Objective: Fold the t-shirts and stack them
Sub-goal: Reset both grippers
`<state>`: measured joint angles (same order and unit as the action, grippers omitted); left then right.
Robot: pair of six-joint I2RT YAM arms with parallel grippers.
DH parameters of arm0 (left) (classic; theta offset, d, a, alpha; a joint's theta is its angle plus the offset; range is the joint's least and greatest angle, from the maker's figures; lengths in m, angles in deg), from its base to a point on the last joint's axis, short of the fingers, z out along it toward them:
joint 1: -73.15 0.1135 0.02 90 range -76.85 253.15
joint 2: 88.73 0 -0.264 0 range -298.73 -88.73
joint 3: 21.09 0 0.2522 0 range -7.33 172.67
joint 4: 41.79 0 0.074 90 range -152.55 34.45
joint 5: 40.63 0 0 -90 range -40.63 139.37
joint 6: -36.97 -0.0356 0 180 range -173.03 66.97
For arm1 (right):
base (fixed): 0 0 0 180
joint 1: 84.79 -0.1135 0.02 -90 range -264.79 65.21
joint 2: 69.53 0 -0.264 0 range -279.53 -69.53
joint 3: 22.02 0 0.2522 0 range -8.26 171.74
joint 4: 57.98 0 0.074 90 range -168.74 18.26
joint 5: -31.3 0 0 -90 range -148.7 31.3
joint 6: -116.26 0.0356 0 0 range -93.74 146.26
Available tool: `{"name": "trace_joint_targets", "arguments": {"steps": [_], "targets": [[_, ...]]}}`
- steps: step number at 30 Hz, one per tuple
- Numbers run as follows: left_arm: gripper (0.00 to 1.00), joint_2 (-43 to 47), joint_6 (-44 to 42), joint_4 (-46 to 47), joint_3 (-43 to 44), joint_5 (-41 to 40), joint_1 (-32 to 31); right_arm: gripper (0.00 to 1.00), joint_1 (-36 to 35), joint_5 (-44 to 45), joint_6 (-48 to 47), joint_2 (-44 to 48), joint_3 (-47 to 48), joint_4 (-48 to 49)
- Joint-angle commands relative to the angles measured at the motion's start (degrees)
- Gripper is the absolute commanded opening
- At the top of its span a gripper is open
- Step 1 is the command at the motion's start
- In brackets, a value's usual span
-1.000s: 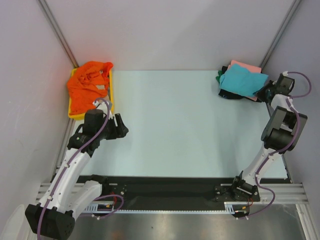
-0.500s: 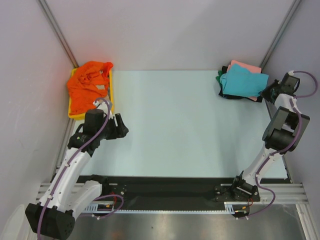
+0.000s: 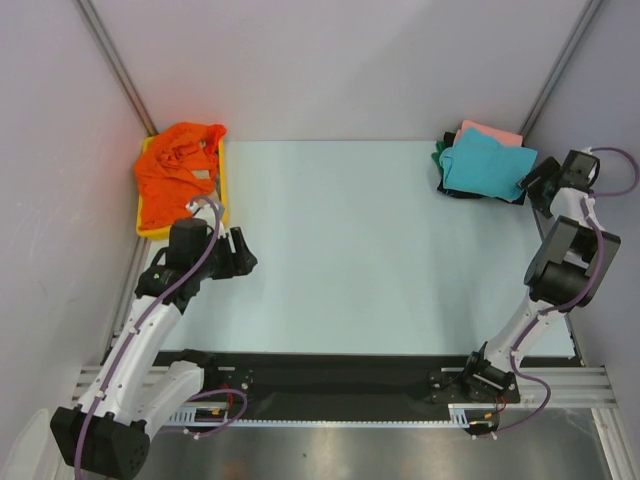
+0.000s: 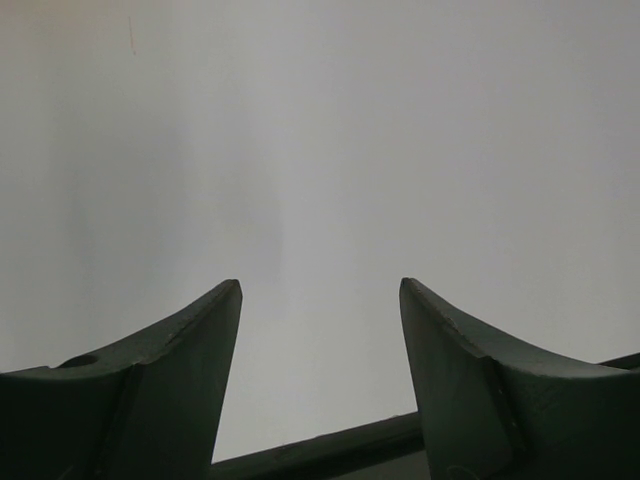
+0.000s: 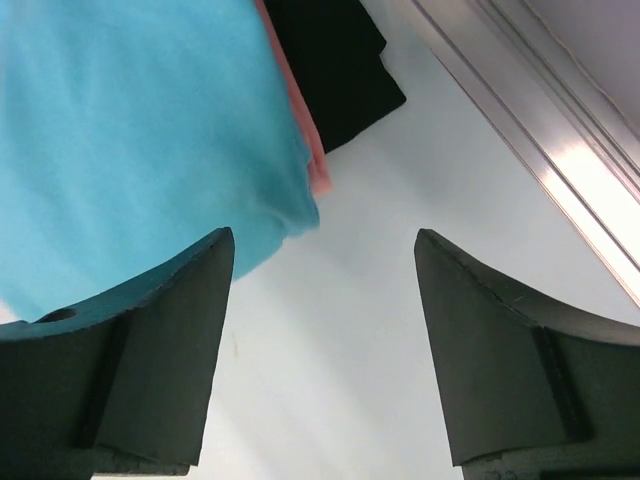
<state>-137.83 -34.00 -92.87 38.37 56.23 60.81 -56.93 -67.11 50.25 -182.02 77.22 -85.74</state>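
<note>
A folded turquoise t-shirt [image 3: 484,166] tops a stack at the table's far right corner, over a salmon pink one [image 3: 488,132], a green edge [image 3: 440,155] and a black one [image 3: 462,190]. My right gripper [image 3: 532,183] stands open just right of the stack, holding nothing. In the right wrist view the turquoise t-shirt [image 5: 130,130], pink edge [image 5: 300,130] and black cloth [image 5: 330,60] lie beyond the open gripper [image 5: 322,240]. A crumpled orange t-shirt [image 3: 178,168] fills the yellow tray [image 3: 224,185] at far left. My left gripper [image 3: 240,256] is open below the tray; its wrist view shows the open gripper [image 4: 320,288] over bare table.
Grey walls with metal corner posts [image 3: 120,70] enclose the table. A metal rail [image 5: 520,120] runs along the table's right edge, close to the right gripper. The black base strip [image 3: 330,375] lies at the near edge.
My right gripper has let go of the turquoise t-shirt, opened, and drawn back to the right. The shirt's right edge has settled onto the stack. The left arm has not moved.
</note>
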Motion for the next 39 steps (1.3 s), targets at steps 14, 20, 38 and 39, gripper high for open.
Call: {"name": "trace_joint_targets", "arguments": {"steps": [14,20,38,39], "targets": [[1.00,4.5,0.3,1.7,-0.4,-1.4,0.2,0.84,-44.8,13.9,-5.3,34.2,-17.5,9.4],[1.00,3.8,0.9,0.8,0.0,-2.7,0.2,0.83,-75.2,21.5,-5.5,33.2,-25.4,12.0],[1.00,5.3,0.9,1.0,-0.3,-3.2,0.2,0.80,-99.0,33.3,5.6,23.1,-31.6,15.0],[1.00,5.4,0.9,1.0,-0.3,-3.2,0.2,0.82,-99.8,34.9,5.4,22.8,-30.7,15.5]]}}
